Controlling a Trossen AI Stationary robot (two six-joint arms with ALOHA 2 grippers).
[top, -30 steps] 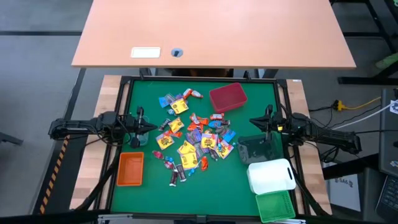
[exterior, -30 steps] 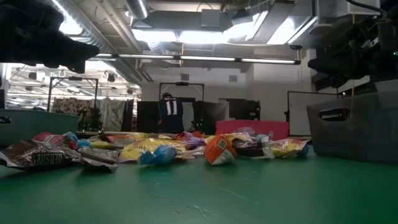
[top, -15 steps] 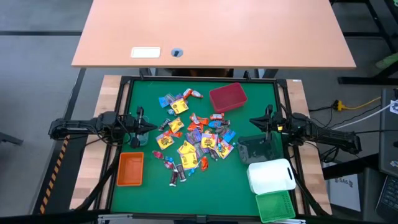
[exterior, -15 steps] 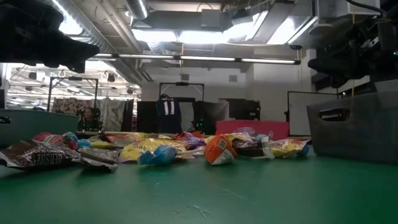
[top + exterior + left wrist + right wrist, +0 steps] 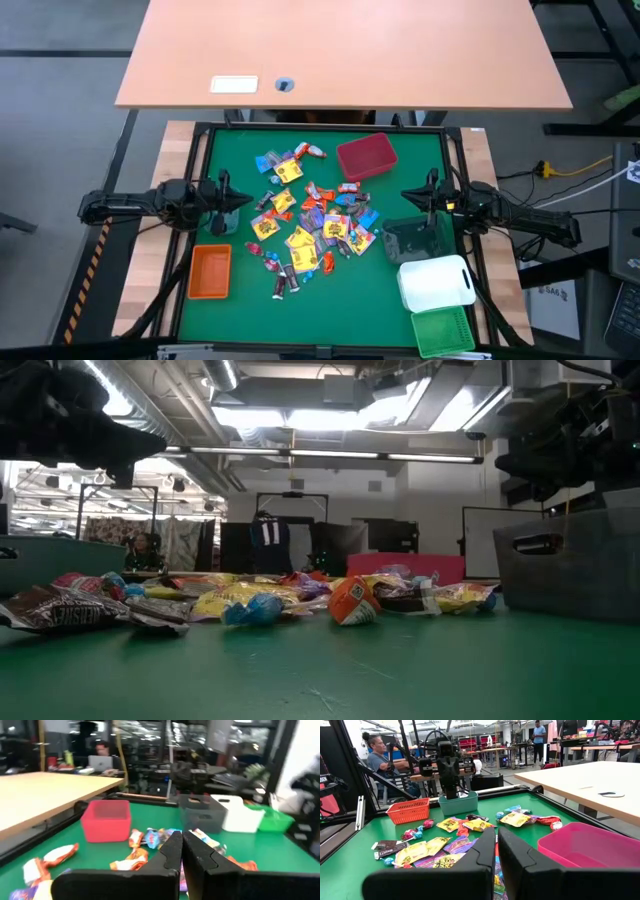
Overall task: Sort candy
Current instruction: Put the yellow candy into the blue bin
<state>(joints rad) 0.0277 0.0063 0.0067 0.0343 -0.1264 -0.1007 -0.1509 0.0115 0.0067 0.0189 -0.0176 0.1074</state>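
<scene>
Barely anything has shifted since a second ago: only the left arm has nudged a touch at the bench's left edge, and the sweets lie as they did. On the green bench [image 5: 400, 300] the candy [image 5: 310, 225] is heaped loose in the middle, with a few pieces strayed toward the far side near the red bin [image 5: 366, 157]. The white bin [image 5: 436, 283] sits at the near right, the green bin [image 5: 443, 331] just on the near side of it at the corner, and a dark grey bin [image 5: 412, 240] touches the white one's far side. The orange bin [image 5: 210, 271] waits near left. The left tool [image 5: 243, 201] hovers beside the heap with its jaws pressed together, gripping nothing. The right tool [image 5: 406, 196] hangs opposite, fingers nearly meeting, also empty.
</scene>
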